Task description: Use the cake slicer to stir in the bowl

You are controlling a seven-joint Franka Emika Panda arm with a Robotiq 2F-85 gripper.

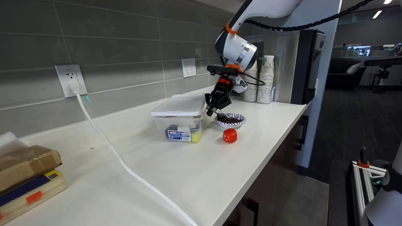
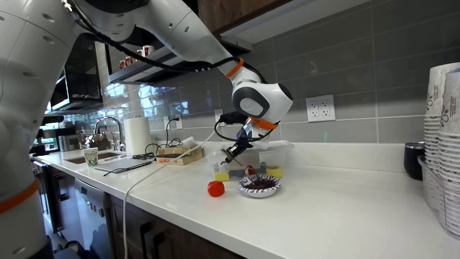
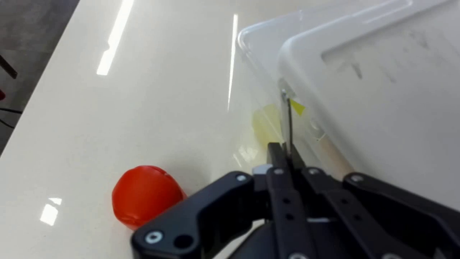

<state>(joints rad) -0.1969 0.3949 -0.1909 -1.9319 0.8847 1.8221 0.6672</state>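
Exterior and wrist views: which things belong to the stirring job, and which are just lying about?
For the job:
gripper
thin metal tool held in it, presumably the cake slicer
bowl with dark contents

Lying about:
red ball
lidded box
cup stacks
white cable
cardboard box

In both exterior views, a small shallow round bowl [image 2: 258, 194], dark-filled, with purple-and-white rim, stands upright on the white desk [image 2: 341, 205], a thin metal cake slicer [image 3: 287, 124] slanting down toward it from the left.
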